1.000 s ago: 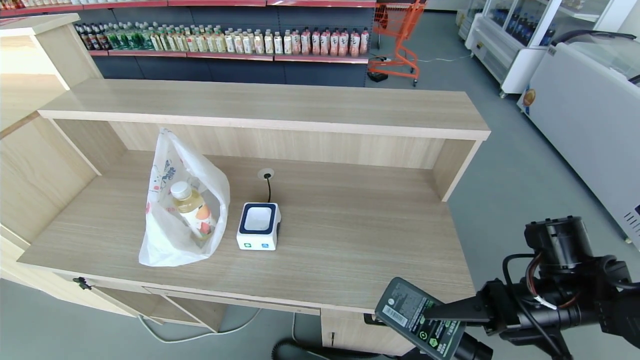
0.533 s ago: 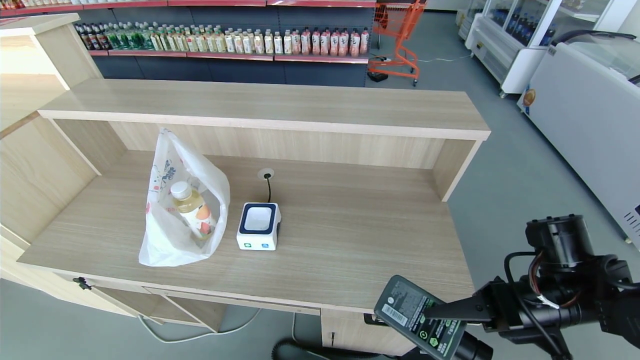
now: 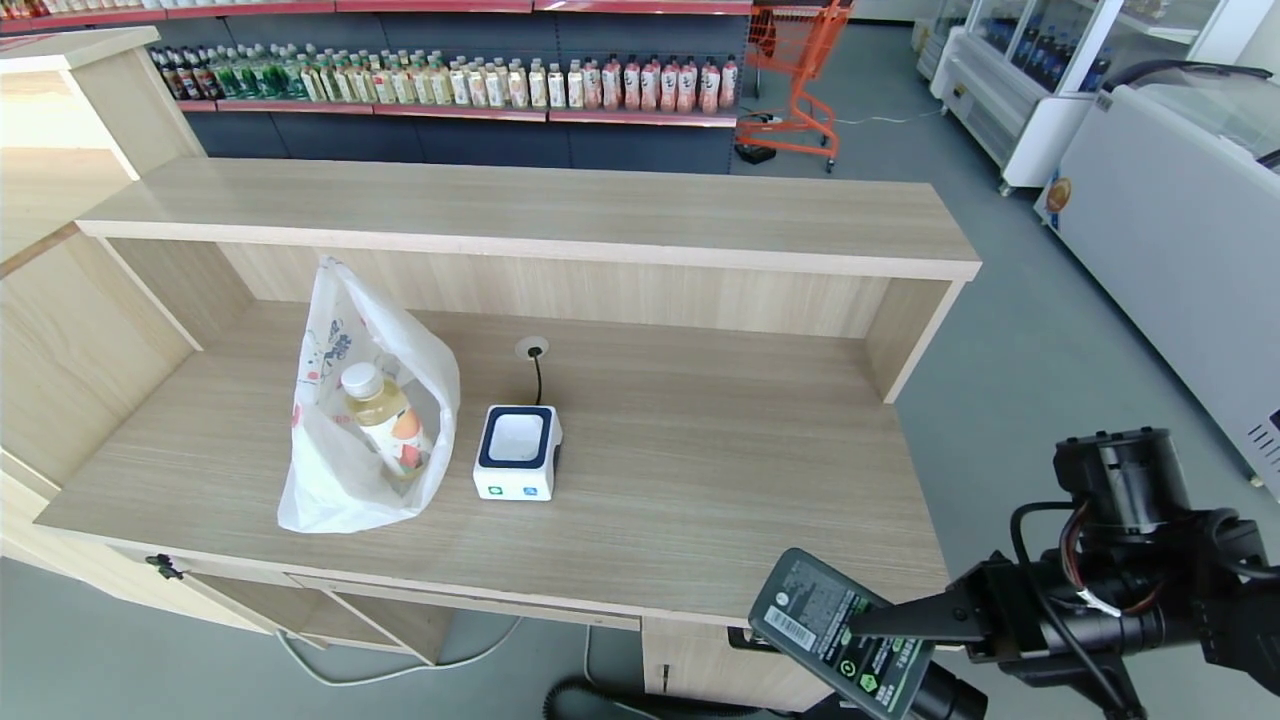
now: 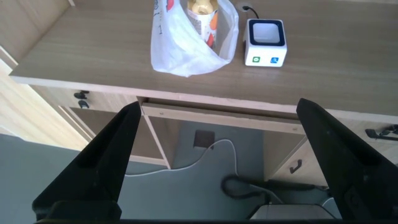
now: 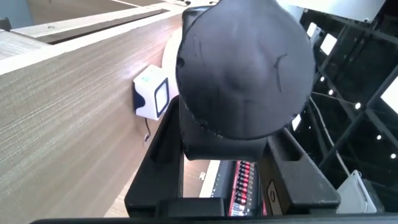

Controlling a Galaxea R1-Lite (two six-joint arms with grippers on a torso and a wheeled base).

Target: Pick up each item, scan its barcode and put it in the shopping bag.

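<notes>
Head view shows the right gripper (image 3: 870,622) clamped on a dark packet (image 3: 810,603) off the desk's (image 3: 700,500) near edge, well apart from the scanner (image 3: 516,450); pinched at one side, it might twist, hiding its barcode. Left gripper (image 4: 219,106) hangs wide

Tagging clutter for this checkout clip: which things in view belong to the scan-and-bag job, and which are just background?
Job: dark packet, held in the right gripper; scanner on the counter; shopping bag, with a bottle already inside.
Background: shelved drinks; orange trolley; chest freezers.
</notes>
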